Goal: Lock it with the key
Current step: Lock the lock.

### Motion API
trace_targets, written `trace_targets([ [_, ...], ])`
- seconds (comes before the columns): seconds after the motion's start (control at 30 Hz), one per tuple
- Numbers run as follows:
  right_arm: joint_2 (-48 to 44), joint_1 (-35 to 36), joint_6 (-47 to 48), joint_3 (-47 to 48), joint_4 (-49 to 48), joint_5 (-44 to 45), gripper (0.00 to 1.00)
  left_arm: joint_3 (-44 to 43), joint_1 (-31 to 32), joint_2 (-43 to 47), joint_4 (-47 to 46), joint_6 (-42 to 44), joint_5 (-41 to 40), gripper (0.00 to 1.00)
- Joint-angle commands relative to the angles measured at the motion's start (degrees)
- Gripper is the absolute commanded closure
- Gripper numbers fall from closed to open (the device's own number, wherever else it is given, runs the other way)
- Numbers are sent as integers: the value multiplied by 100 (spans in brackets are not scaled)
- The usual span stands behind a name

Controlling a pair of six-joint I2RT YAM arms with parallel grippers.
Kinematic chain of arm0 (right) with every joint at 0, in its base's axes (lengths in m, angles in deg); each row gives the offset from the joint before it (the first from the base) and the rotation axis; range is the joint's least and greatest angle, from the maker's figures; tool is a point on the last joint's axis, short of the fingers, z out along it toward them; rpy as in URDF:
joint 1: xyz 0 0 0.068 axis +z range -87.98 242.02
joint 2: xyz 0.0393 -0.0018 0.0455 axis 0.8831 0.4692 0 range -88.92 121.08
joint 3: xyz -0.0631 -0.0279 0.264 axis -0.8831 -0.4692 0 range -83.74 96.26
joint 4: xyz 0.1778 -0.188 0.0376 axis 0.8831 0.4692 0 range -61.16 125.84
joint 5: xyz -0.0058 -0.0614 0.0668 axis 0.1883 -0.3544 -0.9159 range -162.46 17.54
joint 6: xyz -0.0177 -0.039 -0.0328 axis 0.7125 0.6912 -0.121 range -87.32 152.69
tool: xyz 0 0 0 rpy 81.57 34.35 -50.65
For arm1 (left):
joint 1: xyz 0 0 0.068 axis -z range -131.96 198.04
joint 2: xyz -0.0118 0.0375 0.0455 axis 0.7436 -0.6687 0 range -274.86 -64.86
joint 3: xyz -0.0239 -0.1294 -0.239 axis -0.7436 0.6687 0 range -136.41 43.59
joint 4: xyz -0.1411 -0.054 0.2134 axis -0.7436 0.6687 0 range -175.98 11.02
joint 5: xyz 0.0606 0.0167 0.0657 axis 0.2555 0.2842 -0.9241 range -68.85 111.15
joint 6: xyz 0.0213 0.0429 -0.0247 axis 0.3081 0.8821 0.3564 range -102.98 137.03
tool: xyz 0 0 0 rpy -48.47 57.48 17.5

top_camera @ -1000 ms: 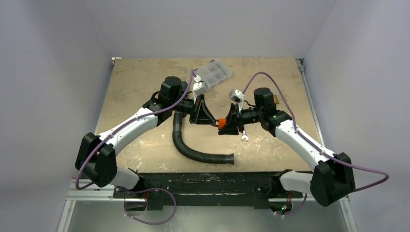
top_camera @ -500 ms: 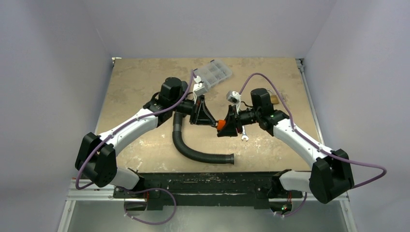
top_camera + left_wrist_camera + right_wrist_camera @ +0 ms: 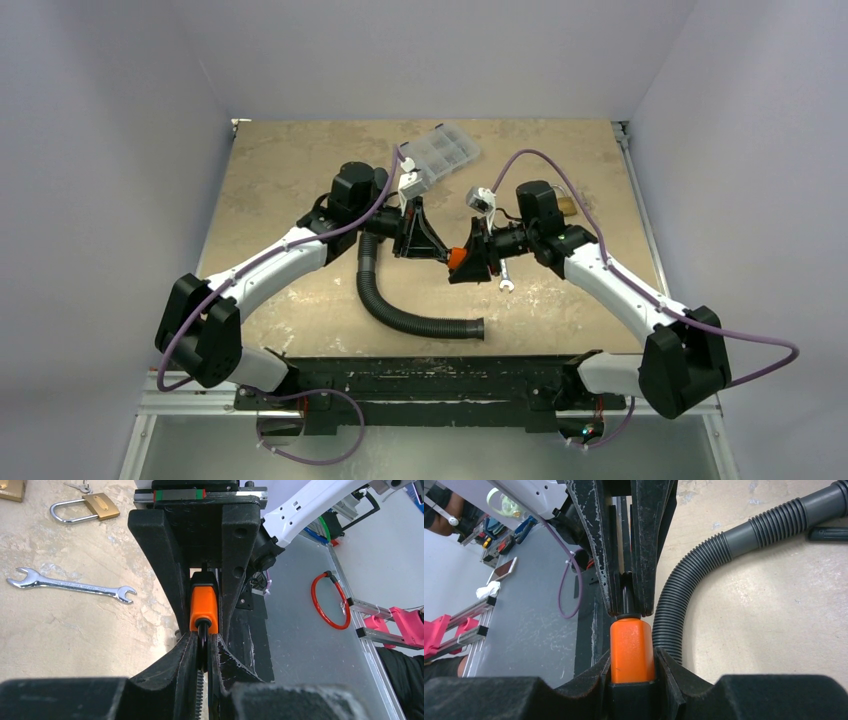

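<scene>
Right claw (image 3: 632,657) on smooth orange lock (image 3: 631,635), left claw (image 3: 202,642) on stem (image 3: 626,597)

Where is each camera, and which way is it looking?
Top: above and behind the arms, looking down on the table; both arms show.
Left wrist: on the left hand, facing the right hand and wrench; own fingers show.
Right wrist: on the right hand, facing the left hand and hose; own fingers show.
Both wrists share the orange lock.

built of white links (image 3: 270,262) and black joints (image 3: 205,335); trailed by purple cables (image 3: 540,153); tipped with matte black, scuffed fingers (image 3: 594,540); banded with a red-and-green strip (image 3: 179,495) above one pair of fingers.
</scene>
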Motion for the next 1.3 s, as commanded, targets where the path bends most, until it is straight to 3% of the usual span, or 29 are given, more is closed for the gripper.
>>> trace_targets([
  [0.0, -74, 354, 58, 647, -1304, -92, 100, -83, 434, -64, -69, 200, 113, 100],
  [0.37, -244, -371, 471, 268, -815, -212, 100, -432, -604, 392, 879, 827, -22, 100],
  [0.47, -169, -486, 569, 339, -652, -293, 87, -464, -692, 406, 909, 837, 78, 100],
  [0.63, -146, -553, 602, 505, -519, -314, 40, -490, -693, 356, 912, 825, 195, 100],
  [0.73, -198, -644, 633, 579, -425, -286, 33, -520, -693, 353, 920, 813, 250, 100],
  [0.93, -227, -901, 1149, 677, 239, -319, 33, -505, -693, 336, 900, 811, 304, 100],
  [1.27, -174, -1131, 1832, 922, 1057, -507, 57, -471, -693, 287, 738, 693, 367, 100],
])
